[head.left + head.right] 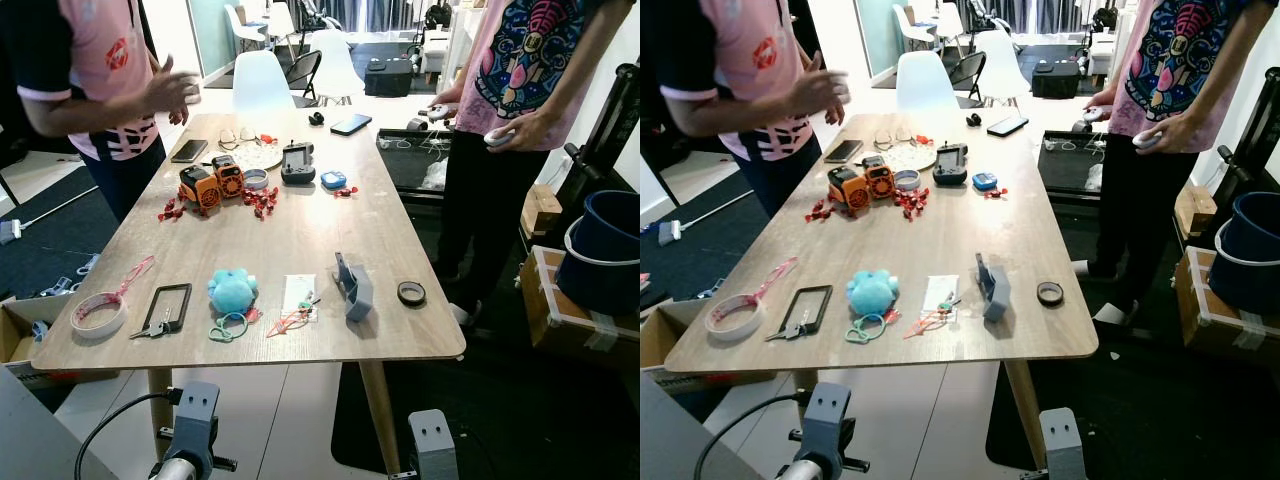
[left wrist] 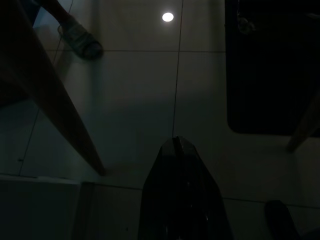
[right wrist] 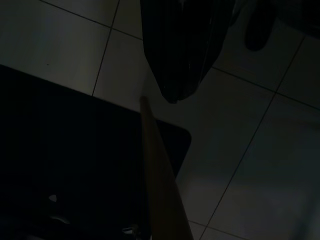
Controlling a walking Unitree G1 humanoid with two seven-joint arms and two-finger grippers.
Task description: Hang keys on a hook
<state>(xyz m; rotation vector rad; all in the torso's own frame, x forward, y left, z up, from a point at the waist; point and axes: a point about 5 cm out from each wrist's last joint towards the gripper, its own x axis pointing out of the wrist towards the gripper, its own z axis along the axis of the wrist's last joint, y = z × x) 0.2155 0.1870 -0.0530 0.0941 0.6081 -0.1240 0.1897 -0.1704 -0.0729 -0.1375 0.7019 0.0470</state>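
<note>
A grey hook stand sits upright near the front right of the wooden table. A small bunch of keys lies at the front left, against a flat black frame. Beside it, a blue plush toy has a teal ring attached. Both arms hang below the table's front edge. My left gripper points at the tiled floor beside a table leg, fingers pressed together and empty. My right gripper hangs over the floor tiles too, shut on nothing.
A tape roll, a white card with a red trinket, a black ring, orange toys and a controller lie on the table. Two people stand at either side. Boxes and a blue bucket stand at right.
</note>
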